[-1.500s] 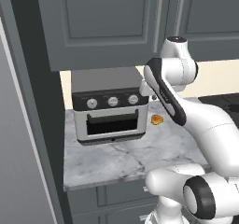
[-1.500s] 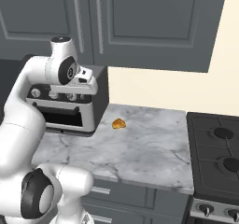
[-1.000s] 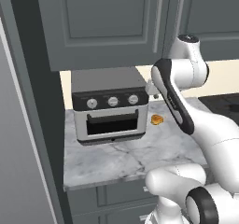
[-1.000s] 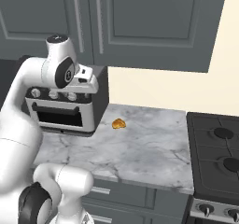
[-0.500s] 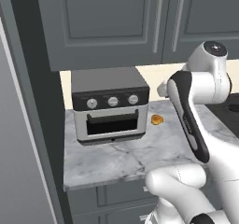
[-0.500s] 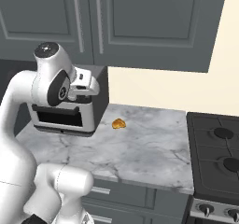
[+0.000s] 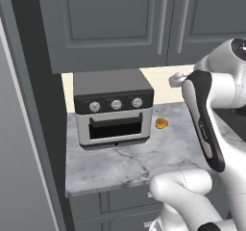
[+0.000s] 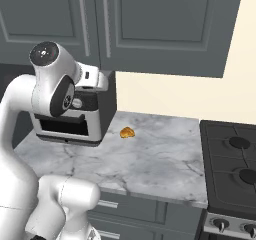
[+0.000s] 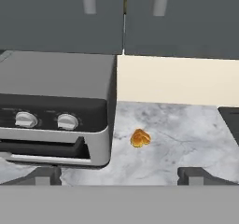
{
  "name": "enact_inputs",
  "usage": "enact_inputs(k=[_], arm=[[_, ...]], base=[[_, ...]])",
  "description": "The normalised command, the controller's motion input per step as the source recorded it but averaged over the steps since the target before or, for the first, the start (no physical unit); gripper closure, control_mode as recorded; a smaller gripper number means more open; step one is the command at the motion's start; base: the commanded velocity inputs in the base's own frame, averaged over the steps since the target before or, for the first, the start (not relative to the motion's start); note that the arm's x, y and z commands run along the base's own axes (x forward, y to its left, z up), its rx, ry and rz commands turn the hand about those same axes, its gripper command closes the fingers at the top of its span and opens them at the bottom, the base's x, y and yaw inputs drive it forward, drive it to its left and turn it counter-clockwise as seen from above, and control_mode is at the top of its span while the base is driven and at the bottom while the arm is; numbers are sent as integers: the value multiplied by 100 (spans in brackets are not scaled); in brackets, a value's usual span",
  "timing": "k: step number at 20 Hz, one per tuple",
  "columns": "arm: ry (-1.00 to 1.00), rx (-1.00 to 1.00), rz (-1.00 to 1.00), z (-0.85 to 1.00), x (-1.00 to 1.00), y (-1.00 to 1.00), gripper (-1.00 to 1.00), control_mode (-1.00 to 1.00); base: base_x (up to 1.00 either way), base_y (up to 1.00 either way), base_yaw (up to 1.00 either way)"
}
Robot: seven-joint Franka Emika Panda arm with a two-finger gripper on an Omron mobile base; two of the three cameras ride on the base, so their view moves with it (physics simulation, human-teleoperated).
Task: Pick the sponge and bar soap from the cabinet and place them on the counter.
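1. Tool (image 9: pixel 119 174) raised above the marble surface (image 9: pixel 186 129), fingertips (image 9: pixel 44 175) spread well apart, nothing between them.
2. Ahead and above: cabinet (image 9: pixel 65 17), both doors shut, two silver bar handles (image 7: pixel 163 16). Sponge and bar soap presumably behind them, hidden for now.
3. Ahead and below: one glossy orange lump (image 9: pixel 139 138) on the surface, just beside one toaster oven (image 9: pixel 51 115) to the tool's left, two knobs showing in the hand view.
4. Likely handling: sponge light, soft, compressible, best pinched across the short sides; soap stiff, probably slick, best taken across the flat faces near the middle.
5. Count: one sponge, one soap expected.
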Motion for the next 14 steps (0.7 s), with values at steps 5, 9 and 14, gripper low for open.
enact_inputs(k=[5, 9, 14], arm=[[-13, 1, -1, 52, 0, 0, -100, -100], [-11, 0, -3, 45, 0, 0, -100, -100], [-9, 0, -5, 48, 0, -5, -100, -100]], base=[[0, 0, 0], [0, 0, 0], [0, 0, 0]])
